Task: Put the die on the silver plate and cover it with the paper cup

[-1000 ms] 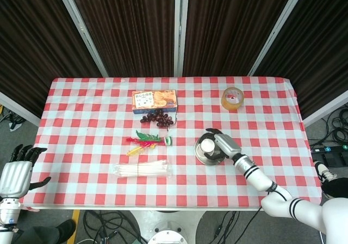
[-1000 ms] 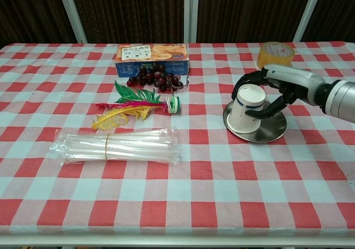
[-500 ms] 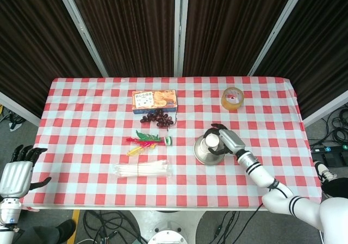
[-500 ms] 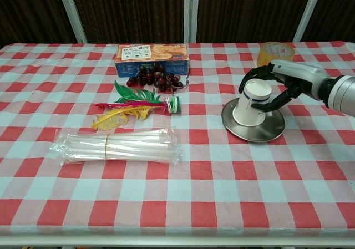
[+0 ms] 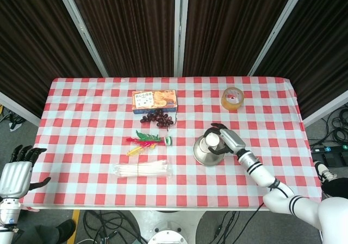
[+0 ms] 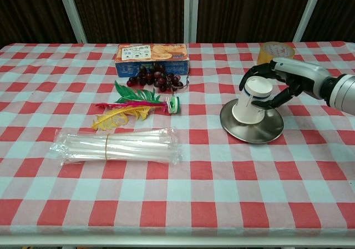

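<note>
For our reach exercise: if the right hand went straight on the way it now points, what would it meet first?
The right hand already grips the upside-down paper cup on the silver plate. Beyond it, probably the feather toy, though depth is unclear.

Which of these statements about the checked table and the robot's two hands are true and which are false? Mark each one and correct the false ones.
1. The paper cup stands upside down on the silver plate. True.
2. The right hand holds the cup. True, its fingers wrap around it.
3. The left hand rests on the bundle of straws. False: it hangs off the table's left edge, holding nothing.
4. The grapes lie on the silver plate. False: they lie in front of the snack box.
5. The tape roll sits behind the plate, toward the far edge. True.
</note>
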Robot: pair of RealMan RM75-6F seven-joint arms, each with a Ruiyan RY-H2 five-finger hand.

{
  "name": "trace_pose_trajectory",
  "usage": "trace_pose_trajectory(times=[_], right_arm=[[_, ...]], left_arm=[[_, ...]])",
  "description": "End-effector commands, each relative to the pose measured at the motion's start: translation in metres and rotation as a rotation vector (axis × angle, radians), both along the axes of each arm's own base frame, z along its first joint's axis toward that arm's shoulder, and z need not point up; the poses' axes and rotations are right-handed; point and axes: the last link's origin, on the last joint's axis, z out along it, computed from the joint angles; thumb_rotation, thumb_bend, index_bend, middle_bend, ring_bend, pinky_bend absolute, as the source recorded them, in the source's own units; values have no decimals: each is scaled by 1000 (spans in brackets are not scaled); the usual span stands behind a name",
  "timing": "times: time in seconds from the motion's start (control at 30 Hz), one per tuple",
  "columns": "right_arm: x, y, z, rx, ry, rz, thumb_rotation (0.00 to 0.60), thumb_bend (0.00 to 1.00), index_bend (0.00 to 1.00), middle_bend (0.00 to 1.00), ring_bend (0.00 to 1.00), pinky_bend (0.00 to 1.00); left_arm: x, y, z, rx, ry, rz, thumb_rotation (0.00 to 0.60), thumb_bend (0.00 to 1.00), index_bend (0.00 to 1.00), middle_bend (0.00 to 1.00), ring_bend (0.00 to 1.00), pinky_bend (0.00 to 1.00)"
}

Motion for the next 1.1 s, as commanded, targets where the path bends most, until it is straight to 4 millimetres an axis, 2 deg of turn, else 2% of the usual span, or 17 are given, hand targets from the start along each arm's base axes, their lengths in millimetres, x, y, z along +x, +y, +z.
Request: trace_pose_trajectory(times=[0.03,0.1,0.27,0.37,0.6,0.87,1.1], right_arm=[[4,15,-3,60,-2,51,600,327,571,282,66,23],[3,16,-3,67,13,60,600,327,570,282,66,19],[-3,-2,0,-1,22,8,600,327,567,281,66,19],[-4,-5,1,-17,14,1,600,327,567,281,66,19],[1,19,-4,68,25,84,600,327,565,283,66,18],[-9,-4,0,-21,34,3,600,327,563,283,66,18],[0,19,-5,69,13,78,600,327,563,284,66,16]], left_arm=[[0,0,0,-2,1,-1,600,29,235,223,121,77],[1,1,0,-2,2,-2,600,29,235,223,120,77],[1,1,0,-2,2,0,600,29,234,223,120,77],[1,0,0,-1,2,-1,600,29,235,223,121,77],[1,0,-1,-4,4,1,600,29,234,223,120,77],[0,0,-1,-3,-1,5,600,29,235,223,120,77],[-1,0,-1,-5,1,4,600,29,235,223,120,77]])
